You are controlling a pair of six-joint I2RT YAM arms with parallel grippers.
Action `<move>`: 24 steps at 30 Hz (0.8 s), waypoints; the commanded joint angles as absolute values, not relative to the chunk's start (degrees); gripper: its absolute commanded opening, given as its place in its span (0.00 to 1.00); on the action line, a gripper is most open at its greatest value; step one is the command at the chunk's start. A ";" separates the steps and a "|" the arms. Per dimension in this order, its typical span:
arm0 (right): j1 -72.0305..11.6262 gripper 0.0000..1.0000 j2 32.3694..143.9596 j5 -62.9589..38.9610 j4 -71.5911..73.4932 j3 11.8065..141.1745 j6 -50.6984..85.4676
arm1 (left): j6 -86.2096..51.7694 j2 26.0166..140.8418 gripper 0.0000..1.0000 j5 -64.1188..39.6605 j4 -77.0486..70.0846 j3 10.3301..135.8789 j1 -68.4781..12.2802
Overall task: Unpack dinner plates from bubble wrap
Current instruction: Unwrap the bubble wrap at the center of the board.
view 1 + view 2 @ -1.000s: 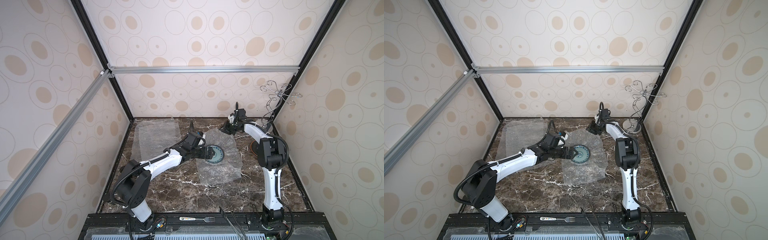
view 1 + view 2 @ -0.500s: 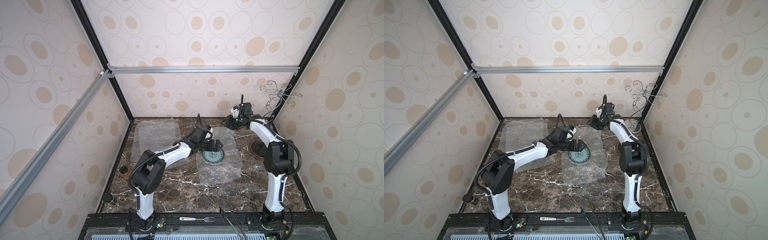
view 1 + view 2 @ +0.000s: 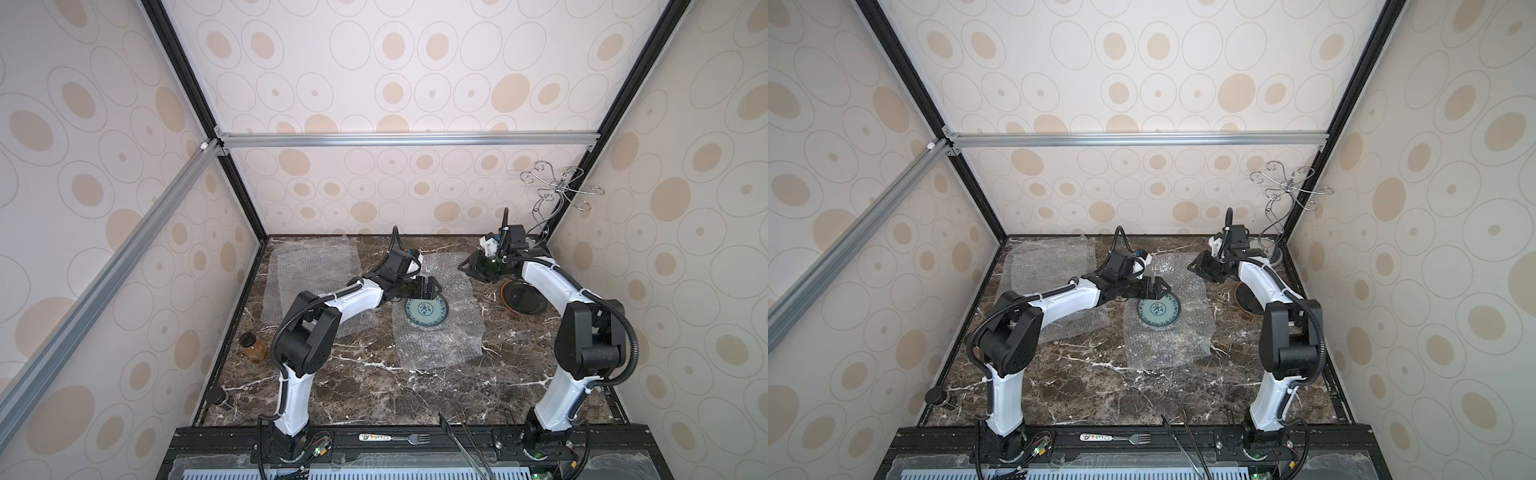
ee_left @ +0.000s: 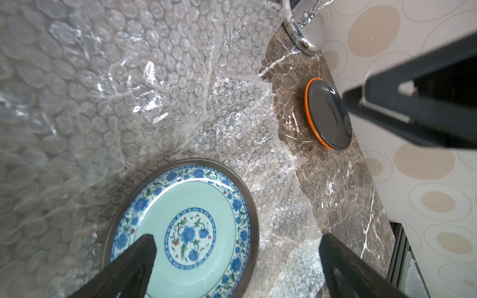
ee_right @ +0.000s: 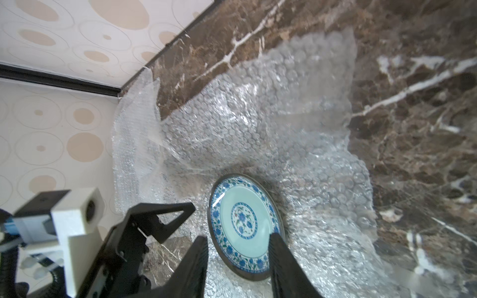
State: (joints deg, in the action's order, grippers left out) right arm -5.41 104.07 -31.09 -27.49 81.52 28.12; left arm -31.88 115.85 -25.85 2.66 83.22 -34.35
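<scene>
A dinner plate point(image 3: 427, 311) with a pale turquoise face, blue flowers and a dark rim lies bare on a spread sheet of bubble wrap point(image 3: 440, 345). My left gripper point(image 3: 428, 286) hovers open over the plate's far edge; in the left wrist view the plate point(image 4: 191, 232) shows between and below the left gripper point(image 4: 237, 247). Off the wrap's far right corner, my right gripper point(image 3: 469, 268) is open and holds nothing; the right wrist view looks past its jaws at the plate point(image 5: 245, 222). An orange-rimmed dark plate point(image 3: 521, 297) lies on the marble under the right arm.
More bubble wrap sheets point(image 3: 316, 270) lie flat at the back left. A chrome wire stand point(image 3: 557, 195) fills the back right corner. A brown jar point(image 3: 252, 345) stands by the left wall. A fork point(image 3: 399, 437) and tongs point(image 3: 465, 440) lie at the front edge.
My left gripper has swung right and back to the plate's far edge, elbow raised. My right gripper has opened wider and drawn right, away from the wrap.
</scene>
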 commanded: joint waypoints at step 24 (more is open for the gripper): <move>-6.37 0.42 118.77 -34.11 -25.60 89.65 28.82 | -38.03 125.80 1.00 -27.86 -4.05 92.22 -27.99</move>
